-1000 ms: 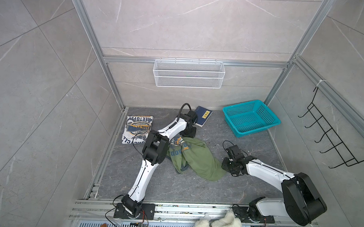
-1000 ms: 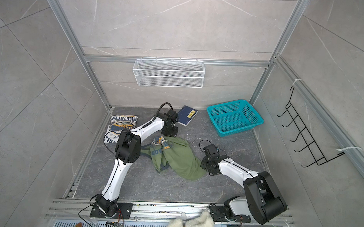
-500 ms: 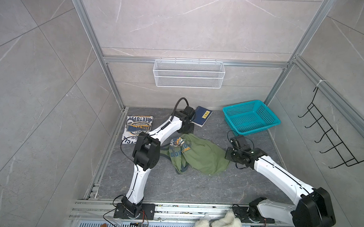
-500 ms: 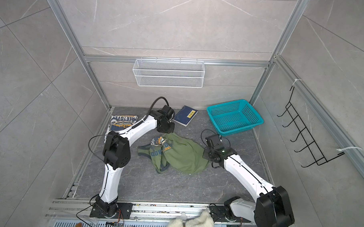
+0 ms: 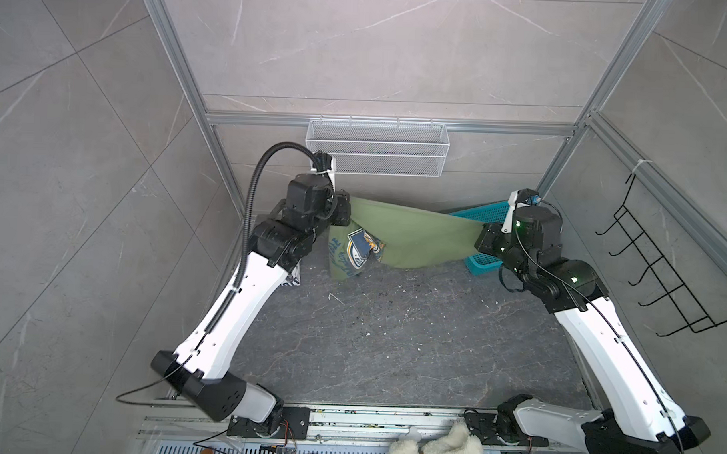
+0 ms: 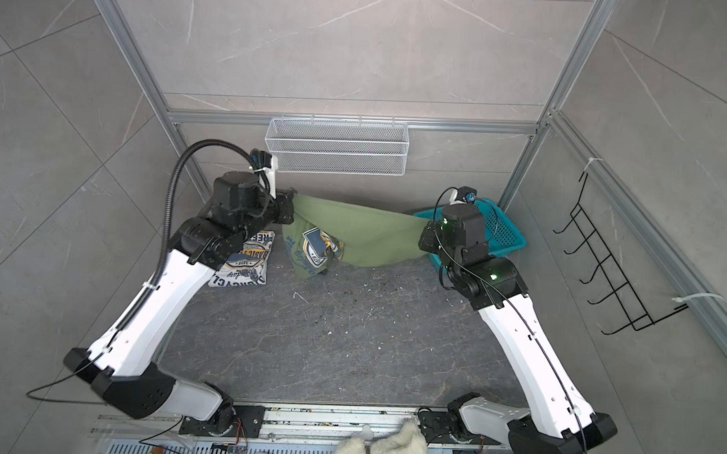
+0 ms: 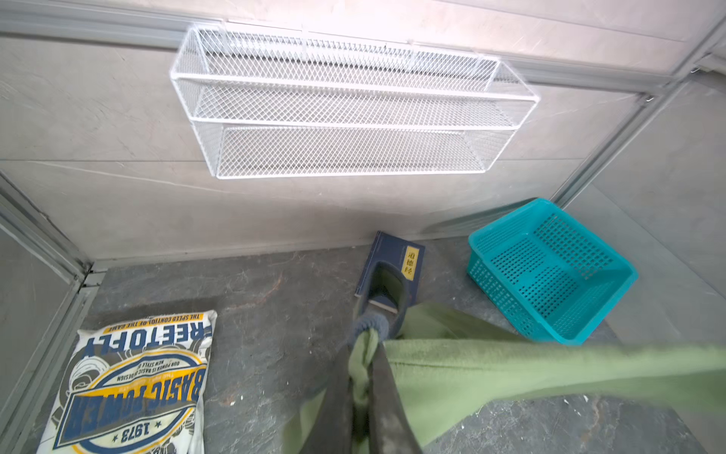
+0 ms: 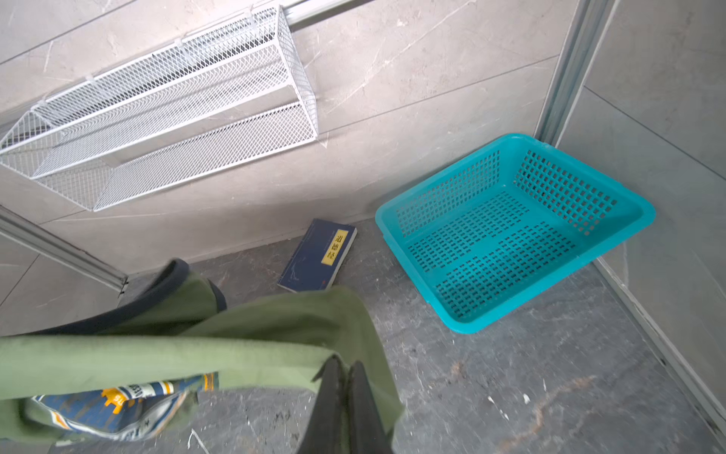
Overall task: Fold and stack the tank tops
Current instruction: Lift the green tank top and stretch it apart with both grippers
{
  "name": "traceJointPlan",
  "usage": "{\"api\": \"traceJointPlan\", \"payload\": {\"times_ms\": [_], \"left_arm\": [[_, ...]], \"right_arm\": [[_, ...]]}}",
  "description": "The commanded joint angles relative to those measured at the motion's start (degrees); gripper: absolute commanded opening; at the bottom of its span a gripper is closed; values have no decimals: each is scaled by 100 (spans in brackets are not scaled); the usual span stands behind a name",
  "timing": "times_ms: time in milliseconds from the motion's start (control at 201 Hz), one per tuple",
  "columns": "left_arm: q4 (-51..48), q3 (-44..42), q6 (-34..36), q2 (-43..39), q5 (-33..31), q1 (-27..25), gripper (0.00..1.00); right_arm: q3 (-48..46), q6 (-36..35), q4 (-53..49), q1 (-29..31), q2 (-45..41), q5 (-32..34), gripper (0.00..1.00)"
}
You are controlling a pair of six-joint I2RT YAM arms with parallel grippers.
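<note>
Slung between left gripper (image 5: pixel 346 213) and right gripper (image 5: pixel 481 237), both clamped on it: olive tank top (image 5: pixel 415 234), long axis gripper to gripper; white tank top (image 6: pixel 244 259) nearer left gripper.

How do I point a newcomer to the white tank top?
Start at the white wire basket on the back wall, then drop to the far left corner of the floor. The white tank top lies folded there, badge up; the green top hangs stretched above it.
</note>
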Motion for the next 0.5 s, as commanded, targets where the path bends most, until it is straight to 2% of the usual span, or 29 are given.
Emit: {"api": "traceJointPlan", "payload": {"times_ms": [0, 134, 219, 284, 408, 493], "left_arm": [[204, -963, -361, -737, 376, -1, 0], [491, -2628, -1057, -1672, 1042, -2, 0], [733, -3655, -1442, -1890, 1417, -8, 0], [776, -4251, -1700, -1840, 1436, -9, 0], [877, -4860, -1955, -1412, 1271, -13, 0], [714, -4635, -2054, -922, 1020, 4, 0]], "right_arm": [[-393, -126, -544, 1, -461, -2, 0], [-1417, 120, -696, 0, -1067, -509, 0], [-2224, 328, -649, 3, -1193, -965, 0], [-2851, 477, -510, 5, -1117, -1180, 0], [-3769, 710, -16, 1, -842, -1159, 0], [-3684, 794, 207, 5, -424, -1159, 0]]}}
